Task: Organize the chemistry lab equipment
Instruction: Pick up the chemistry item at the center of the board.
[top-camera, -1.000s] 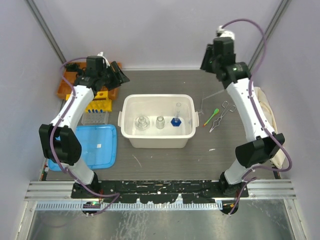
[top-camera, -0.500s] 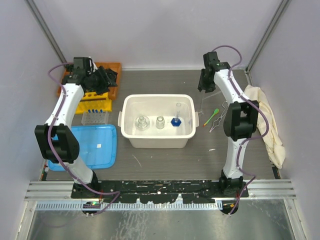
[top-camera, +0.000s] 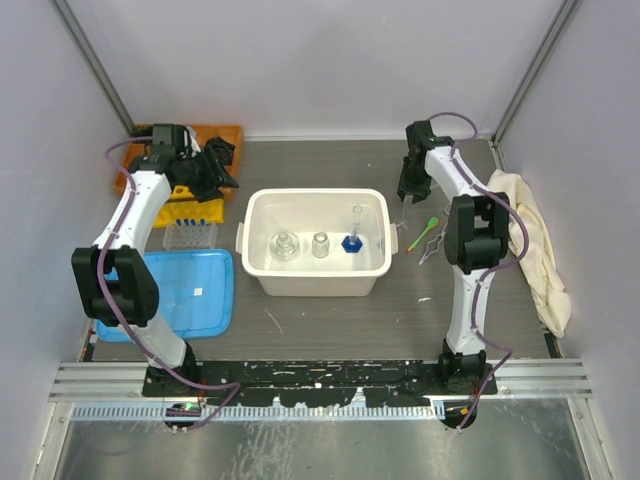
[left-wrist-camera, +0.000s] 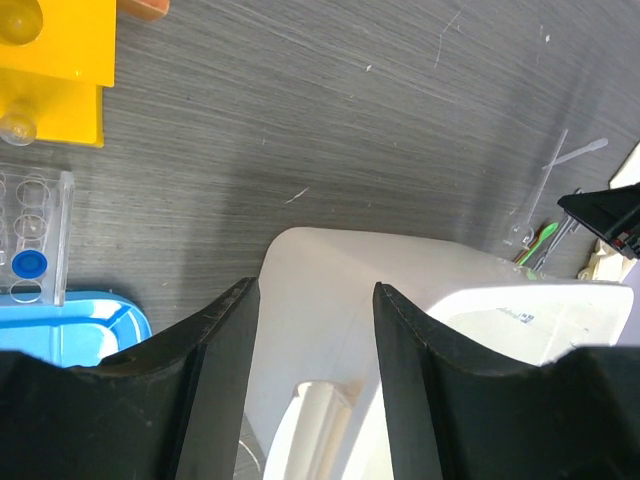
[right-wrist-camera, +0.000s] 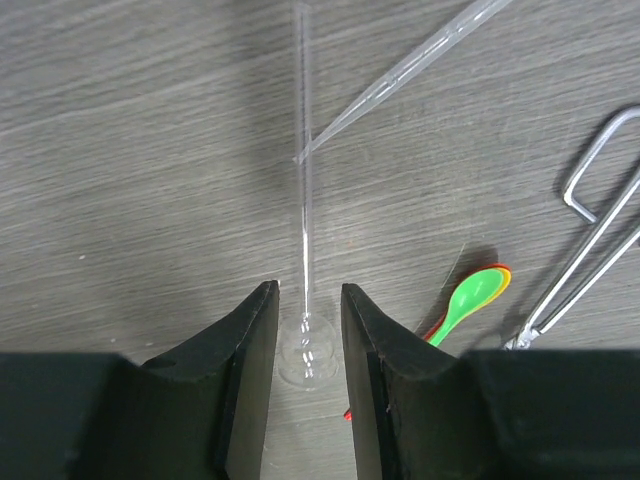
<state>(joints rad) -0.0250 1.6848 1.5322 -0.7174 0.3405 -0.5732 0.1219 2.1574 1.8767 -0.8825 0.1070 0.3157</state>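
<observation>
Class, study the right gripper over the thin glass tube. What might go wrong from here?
The right gripper straddles the thin glass tube at its rounded end; a hard or off-centre squeeze might crack it or let it slip. The tip of the clear pipette meets the tube, so lifting could drag it along.

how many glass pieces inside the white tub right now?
3 in the white tub: round flask left, small bottle middle, tall blue-based tube right. None look hidden.
</observation>
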